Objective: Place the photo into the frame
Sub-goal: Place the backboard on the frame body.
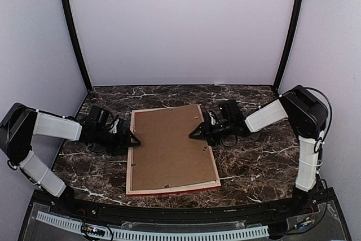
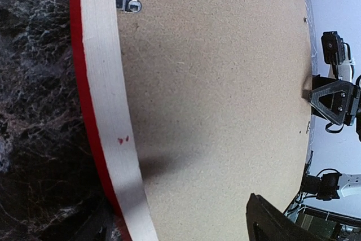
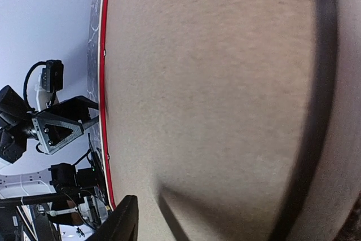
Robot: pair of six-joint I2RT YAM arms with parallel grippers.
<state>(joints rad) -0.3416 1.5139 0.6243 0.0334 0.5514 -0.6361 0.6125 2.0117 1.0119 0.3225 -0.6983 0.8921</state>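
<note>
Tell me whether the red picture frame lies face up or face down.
Face down: the red-edged wooden picture frame shows its pale unpainted back, with the brown backing board lying within it.

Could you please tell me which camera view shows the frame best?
The top external view: the whole frame lies back-up, all four rails visible around the brown backing board. The left wrist view shows one pale, red-edged rail; the right wrist view a thin red edge and a broad, blurred rail.
</note>
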